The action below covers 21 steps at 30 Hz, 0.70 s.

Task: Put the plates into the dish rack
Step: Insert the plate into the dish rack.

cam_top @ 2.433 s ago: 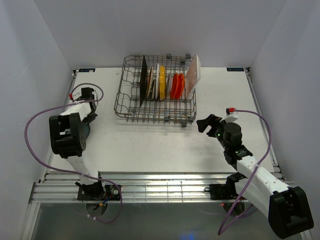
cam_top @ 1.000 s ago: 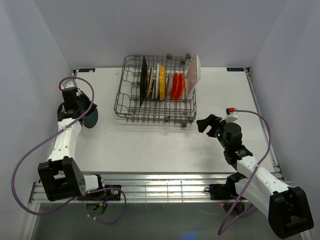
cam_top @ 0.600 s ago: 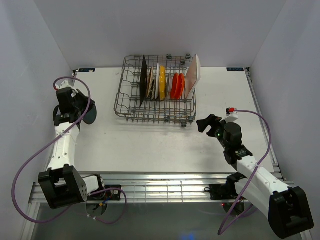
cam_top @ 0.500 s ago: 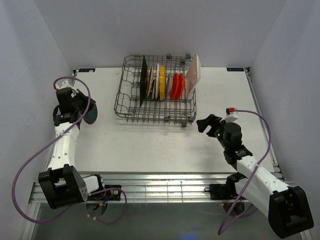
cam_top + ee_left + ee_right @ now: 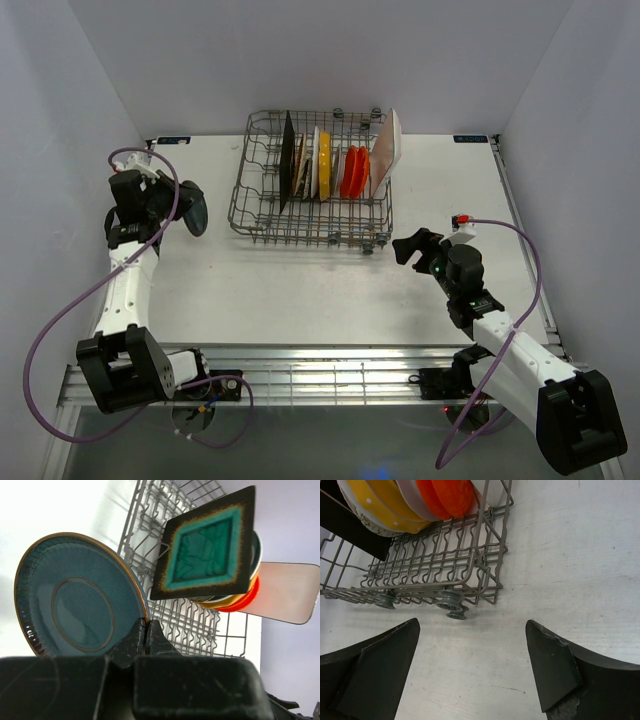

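Observation:
My left gripper (image 5: 178, 203) is shut on the rim of a dark teal plate (image 5: 194, 209), held on edge above the table, left of the dish rack (image 5: 258, 205). In the left wrist view the plate (image 5: 75, 600) fills the left side, its gold rim pinched at my gripper (image 5: 145, 628). The grey wire rack (image 5: 176, 616) lies beyond it. A square teal brown-rimmed plate (image 5: 207, 550), a yellow plate (image 5: 324, 165), orange-red plates (image 5: 353, 172) and a white rectangular plate (image 5: 388, 150) stand upright in the rack. My right gripper (image 5: 410, 246) is open and holds nothing, just right of the rack's near right corner (image 5: 485, 565).
The white table (image 5: 300, 290) ends at a metal rail at the near edge. White walls close in on the left, right and back. A purple cable loops beside each arm. The rack rolls on small grey wheels (image 5: 451, 600).
My left arm has lifted the dark teal plate off the table at the left and carried it up and right, towards the rack. The right arm has stayed still.

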{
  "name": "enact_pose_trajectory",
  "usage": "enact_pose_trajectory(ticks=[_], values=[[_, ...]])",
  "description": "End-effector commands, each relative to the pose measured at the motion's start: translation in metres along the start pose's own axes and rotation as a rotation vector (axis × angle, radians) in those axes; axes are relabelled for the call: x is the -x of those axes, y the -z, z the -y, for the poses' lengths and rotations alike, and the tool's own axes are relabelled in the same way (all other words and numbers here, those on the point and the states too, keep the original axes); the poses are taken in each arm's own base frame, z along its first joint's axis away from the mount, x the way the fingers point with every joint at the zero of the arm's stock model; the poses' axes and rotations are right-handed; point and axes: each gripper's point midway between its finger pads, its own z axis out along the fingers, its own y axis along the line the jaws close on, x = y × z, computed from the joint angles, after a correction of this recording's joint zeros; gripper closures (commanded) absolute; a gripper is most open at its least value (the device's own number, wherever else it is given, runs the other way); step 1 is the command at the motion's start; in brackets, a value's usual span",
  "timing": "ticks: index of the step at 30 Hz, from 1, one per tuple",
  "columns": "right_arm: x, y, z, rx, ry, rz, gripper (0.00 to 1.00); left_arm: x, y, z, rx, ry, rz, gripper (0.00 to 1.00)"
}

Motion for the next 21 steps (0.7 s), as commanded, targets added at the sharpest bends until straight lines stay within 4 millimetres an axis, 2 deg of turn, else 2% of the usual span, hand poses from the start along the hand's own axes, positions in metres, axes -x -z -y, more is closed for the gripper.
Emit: enact_pose_trajectory(ticks=[1, 4, 10, 17, 21], values=[[0.012, -0.002, -0.008, 0.031, 0.003, 0.044, 0.08, 0.044, 0.015, 0.05, -0.153, -0.066, 0.113, 1.0], [0.013, -0.001, -0.008, 0.032, 0.005, 0.048, 0.08, 0.049, 0.02, 0.059, -0.177, -0.064, 0.124, 1.0], [0.012, -0.002, -0.007, 0.028, 0.005, 0.044, 0.08, 0.055, 0.033, 0.101, -0.387, -0.036, 0.133, 1.0], [0.01, -0.002, -0.007, 0.03, 0.003, 0.039, 0.08, 0.051, 0.021, 0.12, -0.513, -0.019, 0.046, 1.0], [0.011, -0.001, -0.007, 0.032, 0.005, 0.042, 0.08, 0.057, 0.01, 0.134, -0.552, -0.035, 0.025, 1.0]])
